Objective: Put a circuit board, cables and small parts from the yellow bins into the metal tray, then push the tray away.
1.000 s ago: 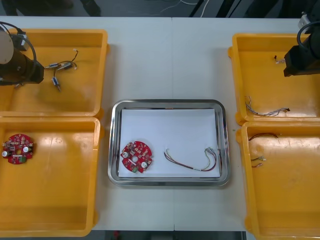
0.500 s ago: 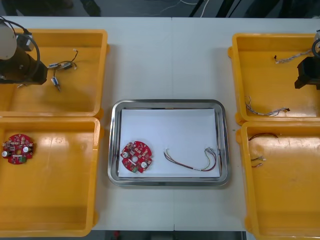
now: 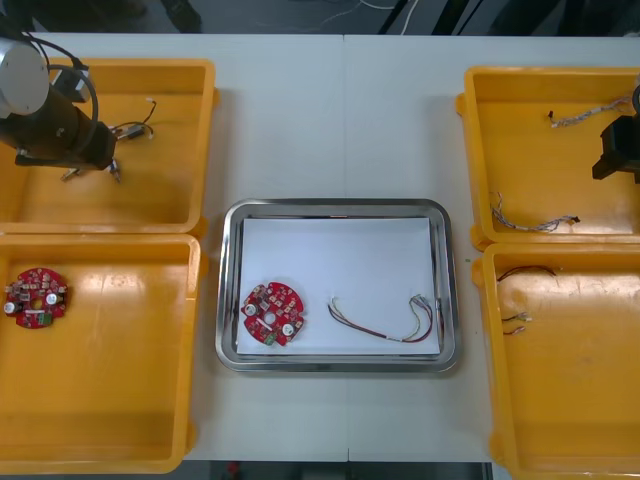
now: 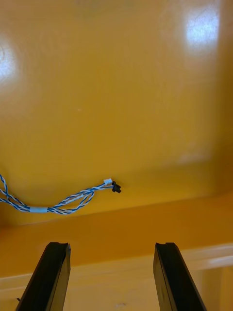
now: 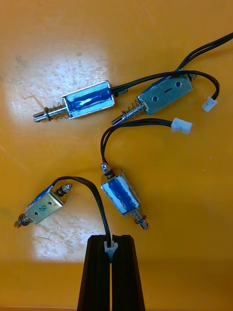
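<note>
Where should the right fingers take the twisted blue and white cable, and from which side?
Grip the cable at its middle near the pale band, from above: it lies flat on the floor of the yellow bin. It runs roughly along the line between the fingers of the open right gripper, so probably turn the wrist to close across it.

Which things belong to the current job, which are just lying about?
In use: left gripper, shut on lead of small metal part; metal tray with circuit board, red and yellow cable; open right gripper near blue and white cable.
Lying about: spare circuit board; other small metal parts.
</note>
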Controlling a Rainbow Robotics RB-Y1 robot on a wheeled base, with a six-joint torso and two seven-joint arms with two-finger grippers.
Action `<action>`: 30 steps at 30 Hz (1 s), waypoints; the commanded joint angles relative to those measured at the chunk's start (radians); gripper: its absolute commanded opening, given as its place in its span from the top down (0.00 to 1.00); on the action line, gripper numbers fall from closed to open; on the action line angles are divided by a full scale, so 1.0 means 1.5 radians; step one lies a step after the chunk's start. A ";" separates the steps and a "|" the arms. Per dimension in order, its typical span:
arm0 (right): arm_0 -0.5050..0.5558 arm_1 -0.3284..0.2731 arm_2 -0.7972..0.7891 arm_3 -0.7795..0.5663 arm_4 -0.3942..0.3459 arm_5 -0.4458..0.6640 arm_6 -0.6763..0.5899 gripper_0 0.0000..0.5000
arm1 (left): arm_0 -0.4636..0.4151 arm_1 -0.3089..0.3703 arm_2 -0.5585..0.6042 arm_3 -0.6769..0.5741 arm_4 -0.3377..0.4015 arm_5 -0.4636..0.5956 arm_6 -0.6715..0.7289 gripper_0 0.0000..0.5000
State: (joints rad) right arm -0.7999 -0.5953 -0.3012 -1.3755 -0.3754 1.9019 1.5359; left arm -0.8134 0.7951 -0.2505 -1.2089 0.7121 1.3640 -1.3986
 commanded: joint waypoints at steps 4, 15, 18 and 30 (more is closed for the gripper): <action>0.016 -0.022 -0.019 -0.012 -0.010 -0.048 0.014 0.00 | -0.031 -0.011 0.002 -0.019 0.009 0.006 0.003 0.99; 0.067 -0.010 -0.020 -0.012 -0.016 -0.115 0.001 0.00 | -0.031 -0.011 0.002 -0.020 0.007 0.020 -0.003 0.00; 0.079 0.008 -0.027 -0.012 -0.013 -0.141 -0.006 0.00 | -0.031 -0.011 0.003 -0.032 -0.007 0.042 -0.006 0.00; 0.082 0.035 -0.030 0.050 -0.004 -0.217 -0.029 0.00 | -0.032 0.014 0.035 -0.074 -0.014 0.143 -0.116 0.00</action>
State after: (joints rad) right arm -0.6793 -0.5501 -0.3191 -1.3254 -0.3811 1.6043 1.5329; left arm -0.8137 0.7900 -0.2410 -1.2877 0.6873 1.5518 -1.3989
